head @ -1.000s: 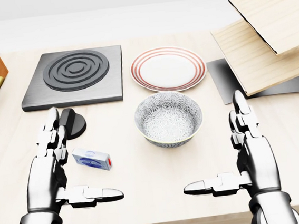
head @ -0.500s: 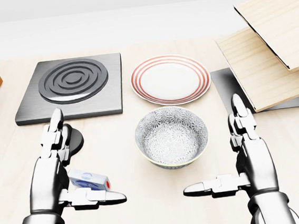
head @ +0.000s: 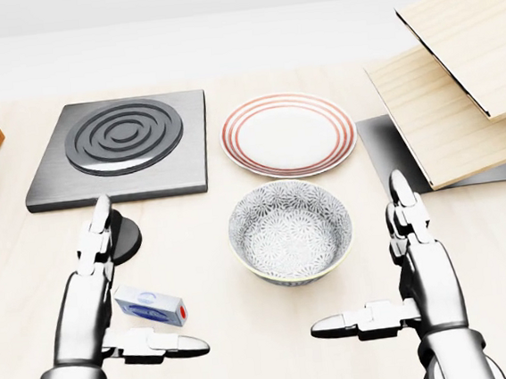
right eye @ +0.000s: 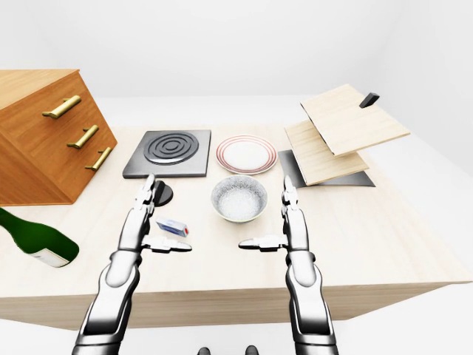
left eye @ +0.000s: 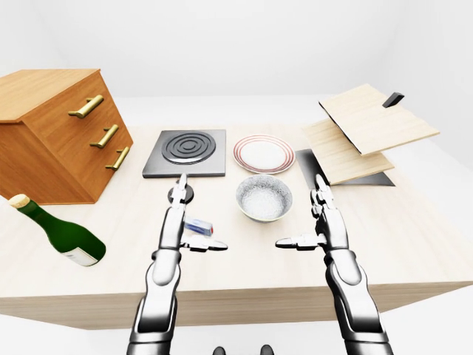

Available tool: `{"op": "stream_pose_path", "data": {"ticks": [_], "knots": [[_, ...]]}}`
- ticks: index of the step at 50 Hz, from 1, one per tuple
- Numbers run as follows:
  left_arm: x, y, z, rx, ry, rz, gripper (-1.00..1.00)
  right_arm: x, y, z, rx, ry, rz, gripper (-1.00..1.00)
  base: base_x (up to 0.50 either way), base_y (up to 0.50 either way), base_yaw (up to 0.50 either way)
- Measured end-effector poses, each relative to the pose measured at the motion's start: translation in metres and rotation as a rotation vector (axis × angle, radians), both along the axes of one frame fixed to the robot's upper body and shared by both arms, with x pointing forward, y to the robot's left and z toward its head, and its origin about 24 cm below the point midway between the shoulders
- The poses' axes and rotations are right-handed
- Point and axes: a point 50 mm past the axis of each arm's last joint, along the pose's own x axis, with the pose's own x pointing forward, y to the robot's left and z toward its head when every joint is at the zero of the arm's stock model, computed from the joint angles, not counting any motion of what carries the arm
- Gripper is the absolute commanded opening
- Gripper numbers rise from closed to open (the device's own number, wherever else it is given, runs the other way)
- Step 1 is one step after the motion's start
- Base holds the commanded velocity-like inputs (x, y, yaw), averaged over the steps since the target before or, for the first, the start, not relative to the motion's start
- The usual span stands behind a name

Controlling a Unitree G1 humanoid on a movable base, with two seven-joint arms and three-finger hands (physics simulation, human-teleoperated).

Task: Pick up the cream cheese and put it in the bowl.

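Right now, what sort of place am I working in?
It looks like a simulated kitchen worktop. A stove burner plate sits beside a red-rimmed plate and a patterned bowl on a light wooden counter, with a wine bottle and a wooden drawer cabinet to the left-eye view's left.

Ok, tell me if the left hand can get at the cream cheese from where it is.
Probably yes: the left hand is open right beside the cream cheese, nothing between them.
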Motion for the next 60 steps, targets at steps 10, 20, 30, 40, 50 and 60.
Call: {"op": "stream_pose_path", "data": {"ticks": [10, 20, 30, 40, 50, 60], "knots": [[0.009, -0.002, 0.012, 0.305, -0.003, -0.053, 1.00, 0.001, 0.000, -0.002, -0.004, 0.009, -0.001, 1.00, 0.00, 0.00, 0.00], [0.020, -0.003, 0.021, 0.640, -0.003, -0.095, 1.00, 0.001, 0.000, -0.003, -0.006, 0.015, -0.003, 1.00, 0.00, 0.00, 0.00], [0.025, -0.002, 0.030, 0.926, -0.017, -0.110, 1.00, 0.001, -0.001, -0.006, -0.006, 0.028, -0.007, 1.00, 0.00, 0.00, 0.00], [0.033, -0.003, 0.032, 1.138, -0.021, -0.123, 0.12, 0.002, 0.000, -0.011, -0.011, 0.047, -0.009, 1.00, 0.00, 0.00, 0.00], [0.041, -0.009, 0.028, 1.293, -0.028, -0.131, -0.29, 0.002, 0.000, -0.015, -0.012, 0.061, -0.013, 1.00, 0.00, 0.00, 0.00], [0.052, -0.012, 0.019, 1.369, -0.023, -0.130, -0.17, 0.003, -0.001, -0.017, -0.010, 0.069, -0.016, 1.00, 0.00, 0.00, 0.00]]}}
